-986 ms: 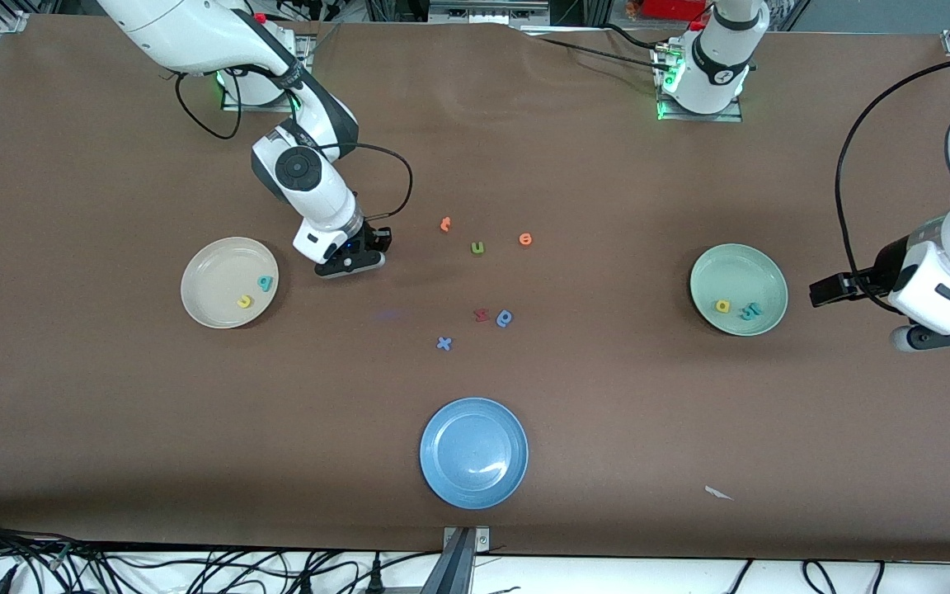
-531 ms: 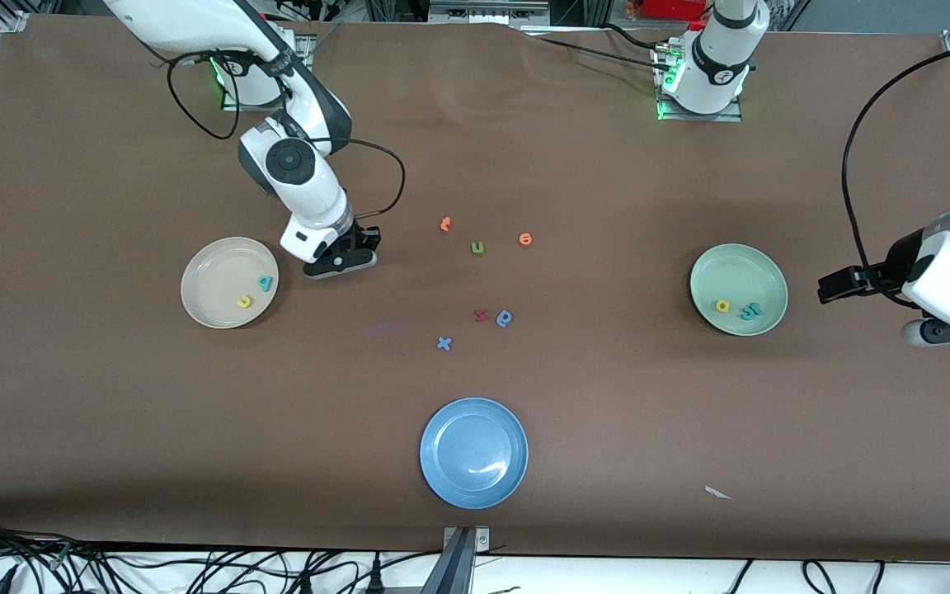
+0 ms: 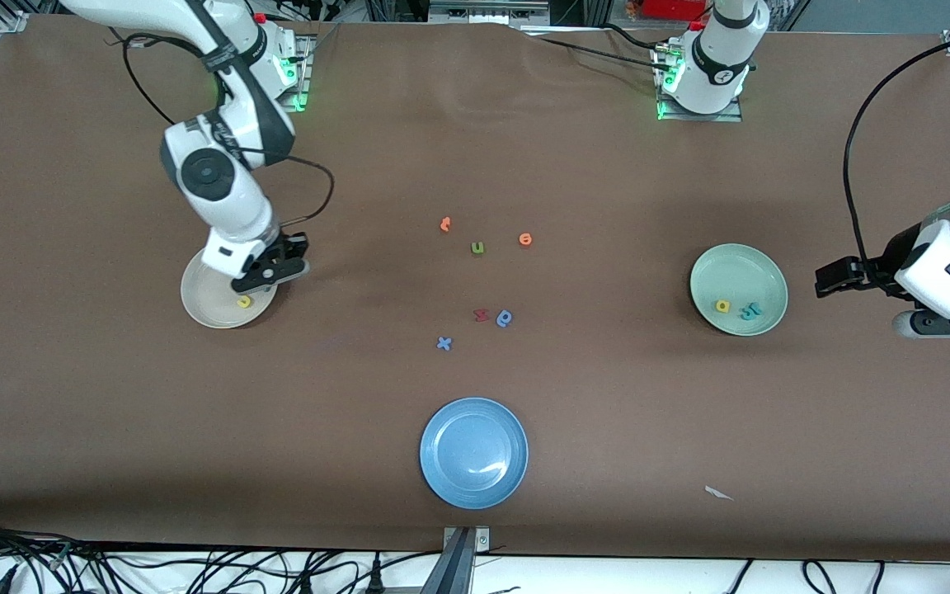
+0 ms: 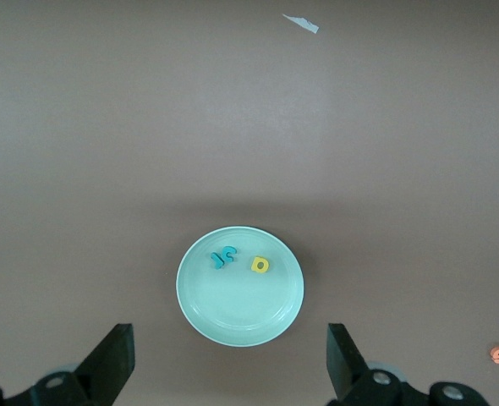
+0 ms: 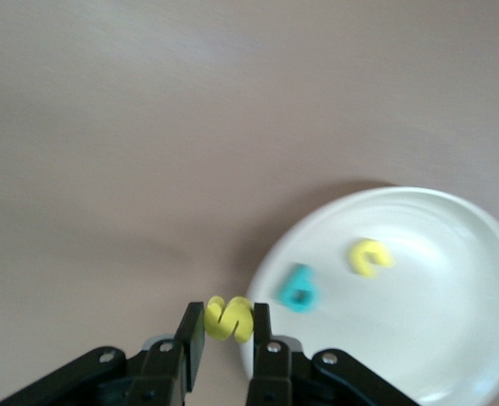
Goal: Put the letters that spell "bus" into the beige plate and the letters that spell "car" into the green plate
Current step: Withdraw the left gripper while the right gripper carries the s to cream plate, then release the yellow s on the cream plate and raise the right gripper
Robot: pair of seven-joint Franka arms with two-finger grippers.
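Right gripper (image 3: 265, 276) in the front view hangs over the beige plate (image 3: 203, 301) edge; the left gripper (image 3: 949, 322) waits, spread, beside the green plate (image 3: 739, 289).

Right wrist view: fingers pinch the yellow s (image 5: 229, 318) just outside the rim, plate centre toward the teal b (image 5: 298, 289).

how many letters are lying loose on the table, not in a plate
6: orange letter, green u and another orange letter nearer the bases; red letter, dark blue letter and blue x nearer the blue plate.
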